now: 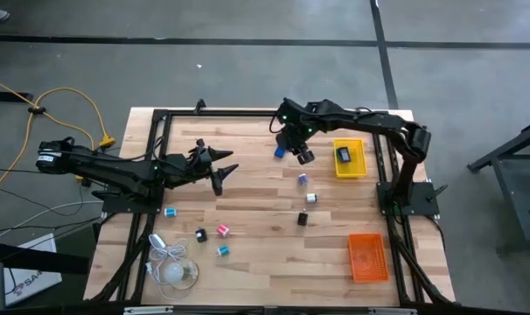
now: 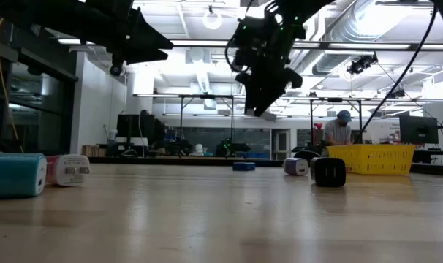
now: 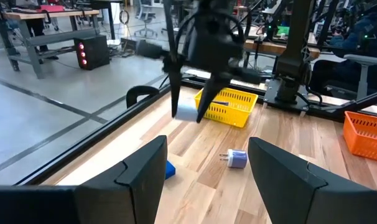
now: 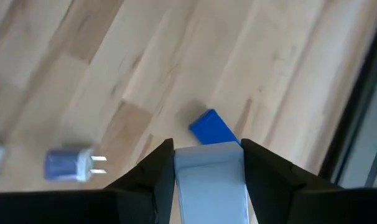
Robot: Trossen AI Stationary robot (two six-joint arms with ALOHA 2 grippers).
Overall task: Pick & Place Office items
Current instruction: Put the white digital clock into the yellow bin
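My right gripper (image 1: 291, 149) hangs high over the far middle of the table, shut on a pale blue office item (image 4: 210, 174). Under it a bright blue item (image 4: 212, 127) lies flat on the wood, and a purple plug-like item (image 4: 70, 165) lies nearby. White (image 1: 311, 198) and black (image 1: 303, 218) items lie toward the middle. Teal (image 1: 170, 212), black (image 1: 200, 234), pink (image 1: 222, 231) and teal (image 1: 222, 251) ones lie near left. My left gripper (image 3: 207, 180) waits open and level at the left, touching nothing. My right gripper pinches the pale blue item by two opposite sides (image 4: 179, 177) between its two fingers. The fingers slant steeply down from above. The item is lifted well clear of the table (image 3: 187, 112).
A yellow tray (image 1: 350, 157) with a dark piece in it stands at the far right, an orange tray (image 1: 367, 256) at the near right. A white bulb-like thing with a coiled cord (image 1: 173, 267) lies near left. A person sits in the room behind (image 2: 342, 128).
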